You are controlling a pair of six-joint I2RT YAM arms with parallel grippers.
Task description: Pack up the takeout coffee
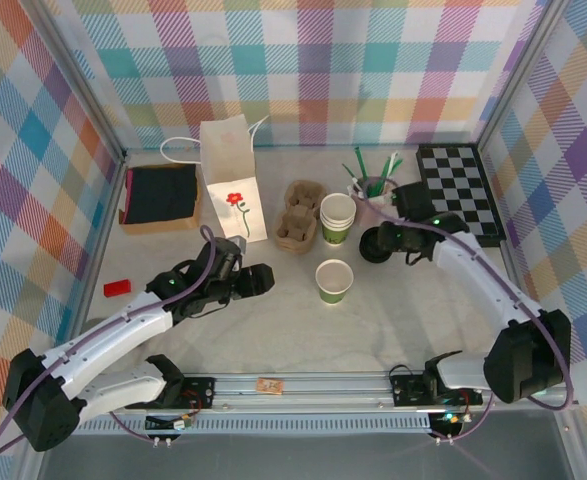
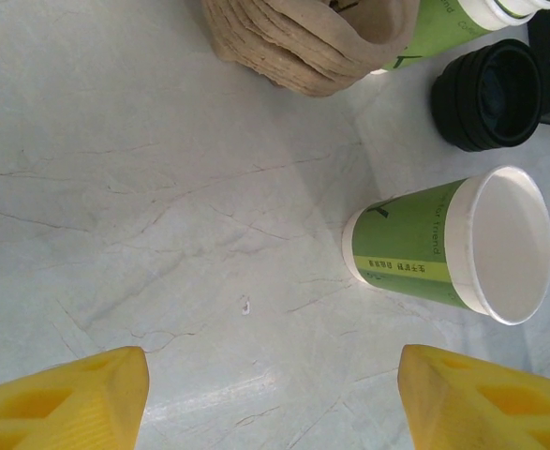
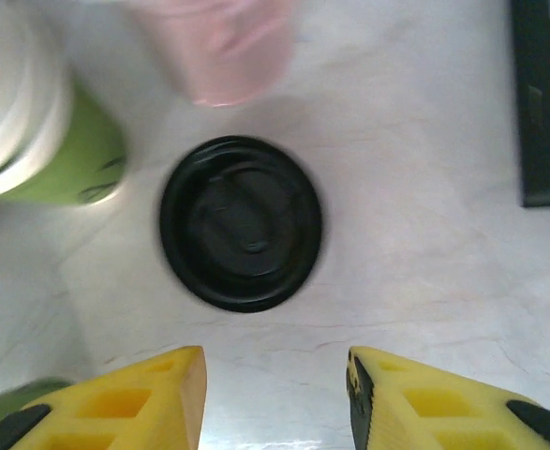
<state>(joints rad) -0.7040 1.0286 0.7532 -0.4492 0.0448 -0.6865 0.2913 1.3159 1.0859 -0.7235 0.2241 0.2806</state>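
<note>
The takeout coffee cup (image 1: 334, 281) stands alone mid-table, green with a white rim, its mouth uncovered; in the left wrist view this cup (image 2: 448, 251) is ahead and to the right. A loose black lid (image 1: 375, 244) lies on the table to its right. My left gripper (image 1: 264, 279) hovers left of the cup, its yellow fingers (image 2: 82, 403) wide apart with nothing between them; the left gripper (image 2: 273, 380) faces bare table. My right gripper (image 1: 393, 240) is above the lid (image 3: 241, 222), open, right gripper (image 3: 276, 380) not yet down to it.
A stack of white-and-green cups (image 1: 337, 217) and a pulp cup carrier (image 1: 297, 215) stand behind the single cup. A white paper bag (image 1: 231, 180) stands upright at back left, beside a black-and-brown box (image 1: 160, 197). A pink cup of straws (image 1: 373, 187), a chessboard (image 1: 460, 190), and a red block (image 1: 116, 289) are also here.
</note>
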